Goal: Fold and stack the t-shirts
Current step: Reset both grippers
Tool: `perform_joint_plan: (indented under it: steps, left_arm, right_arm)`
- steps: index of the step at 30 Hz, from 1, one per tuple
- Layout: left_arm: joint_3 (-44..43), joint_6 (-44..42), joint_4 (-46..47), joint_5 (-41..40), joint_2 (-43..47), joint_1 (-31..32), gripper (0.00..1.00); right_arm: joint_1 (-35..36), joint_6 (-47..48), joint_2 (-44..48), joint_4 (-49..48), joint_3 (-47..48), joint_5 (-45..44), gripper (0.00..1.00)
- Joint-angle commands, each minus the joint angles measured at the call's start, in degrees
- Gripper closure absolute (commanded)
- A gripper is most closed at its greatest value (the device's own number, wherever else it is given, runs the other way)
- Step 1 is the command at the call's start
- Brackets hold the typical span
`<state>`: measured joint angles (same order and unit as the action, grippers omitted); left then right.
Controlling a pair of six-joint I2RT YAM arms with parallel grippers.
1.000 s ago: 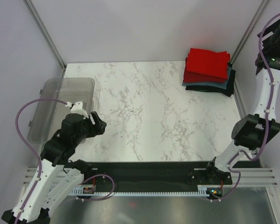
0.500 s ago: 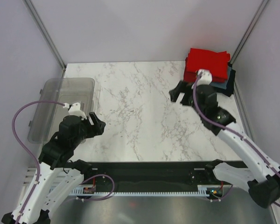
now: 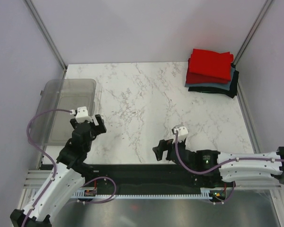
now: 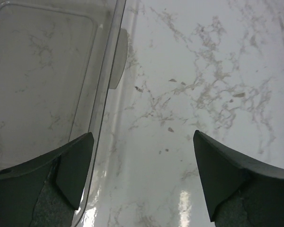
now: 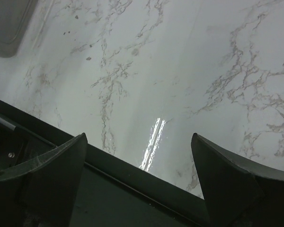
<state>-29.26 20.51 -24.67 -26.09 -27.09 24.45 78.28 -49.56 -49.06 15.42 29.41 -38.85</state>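
The t-shirts lie folded in one stack point(image 3: 210, 71) at the table's far right corner: bright red ones point(image 3: 209, 63) on top, a grey-blue one point(image 3: 208, 83) under them, a black one point(image 3: 229, 88) at the bottom. My left gripper point(image 3: 89, 124) is open and empty, low beside the bin's right wall; in the left wrist view it point(image 4: 141, 177) hangs over bare marble. My right gripper point(image 3: 160, 150) is open and empty at the table's near edge, far from the stack; in the right wrist view it point(image 5: 138, 182) sits over the black front rail.
A clear grey plastic bin point(image 3: 52, 101) stands empty at the left, and its rim point(image 4: 106, 75) shows in the left wrist view. A black rail point(image 3: 146, 171) runs along the near edge. Metal frame posts point(image 3: 45, 33) stand at the back corners.
My right arm swung down from high on the right, past the stack, and now lies low along the near edge. My left gripper turned and drew slightly nearer.
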Motion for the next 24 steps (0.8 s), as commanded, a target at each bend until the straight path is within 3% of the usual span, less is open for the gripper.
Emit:
perform_joint_plan:
  steps: [1,3,4,6,10,17,21,24]
  left_arm:
    - [10.7,-14.9,22.9,-6.7,-0.7,-0.3,0.06]
    - [15.9,-17.6,37.7,-6.9,-1.4,-0.4,0.00]
    - [21.6,-19.4,43.7,-7.7,-3.1,-0.5,0.00]
    - [24.9,-21.9,55.0,-5.0,-7.2,-1.9,0.00]
    - [23.5,-14.8,68.6,-1.4,-28.9,-7.7,0.00]
    - [15.2,-20.2,77.8,10.9,-45.8,-15.0,0.00]
    - [16.3,-21.1,86.2,20.8,-51.4,-20.3,0.01]
    - [16.0,-20.4,87.6,24.3,-54.6,-20.7,0.00]
  right_arm:
    - [6.6,-5.7,-3.4,-5.8,-1.5,-12.5,0.02]
    - [8.5,-6.8,-6.3,-6.7,-1.5,-14.7,0.02]
    - [9.9,-7.0,-7.0,-6.9,-1.3,-15.5,0.02]
    - [10.8,-7.2,-8.2,-7.3,-1.3,-18.1,0.02]
    - [11.2,-7.7,-6.4,-8.5,-3.6,-20.3,0.02]
    - [11.3,-7.8,6.6,-3.6,-6.2,-28.2,0.02]
    - [11.2,1.9,11.3,-2.9,-4.9,-35.4,0.02]
    - [11.1,7.7,11.6,-2.8,-4.0,-40.2,0.02]
